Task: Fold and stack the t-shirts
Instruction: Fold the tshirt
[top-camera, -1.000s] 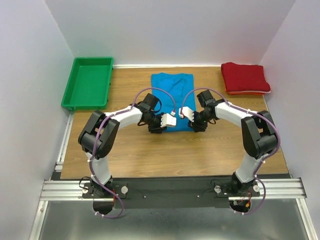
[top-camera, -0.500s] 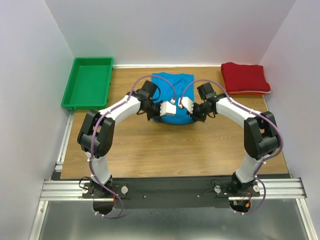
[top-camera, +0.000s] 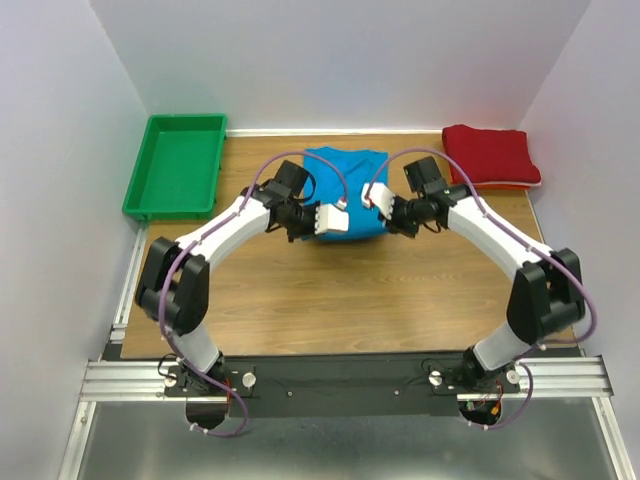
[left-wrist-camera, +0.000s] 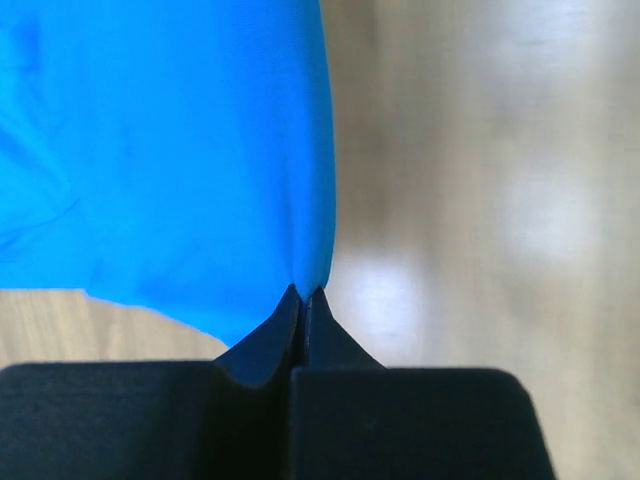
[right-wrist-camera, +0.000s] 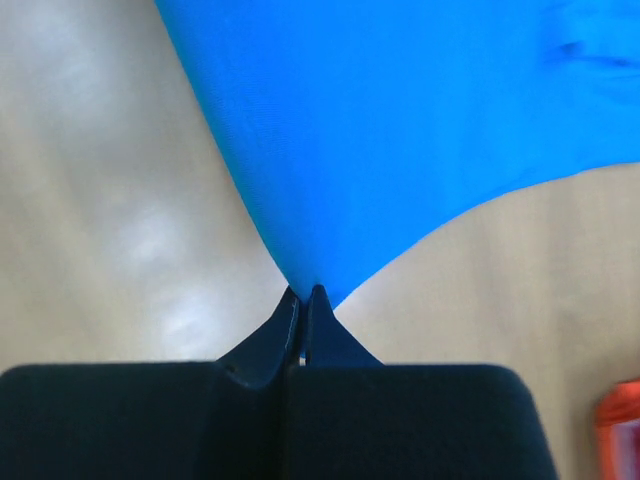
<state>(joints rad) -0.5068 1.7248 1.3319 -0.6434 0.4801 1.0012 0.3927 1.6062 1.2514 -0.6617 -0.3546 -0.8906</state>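
The bright blue t-shirt (top-camera: 348, 175) lies at the middle back of the table, its near part lifted off the table. My left gripper (top-camera: 335, 218) is shut on the shirt's near left corner, blue cloth (left-wrist-camera: 180, 150) pinched at the fingertips of the left gripper (left-wrist-camera: 303, 292). My right gripper (top-camera: 378, 198) is shut on the near right corner, blue cloth (right-wrist-camera: 400, 110) hanging from the tips of the right gripper (right-wrist-camera: 305, 292). The dark red t-shirt (top-camera: 490, 155) lies folded at the back right corner.
A green plastic tray (top-camera: 140, 185) stands at the back left of the wooden table (top-camera: 350, 300). White walls close in the left, back and right sides. A bit of red (right-wrist-camera: 620, 420) shows at the right wrist view's lower right edge.
Both grippers went from open to shut on the blue shirt's near corners. They have since lifted that edge mostly straight up, so the shirt looks shorter.
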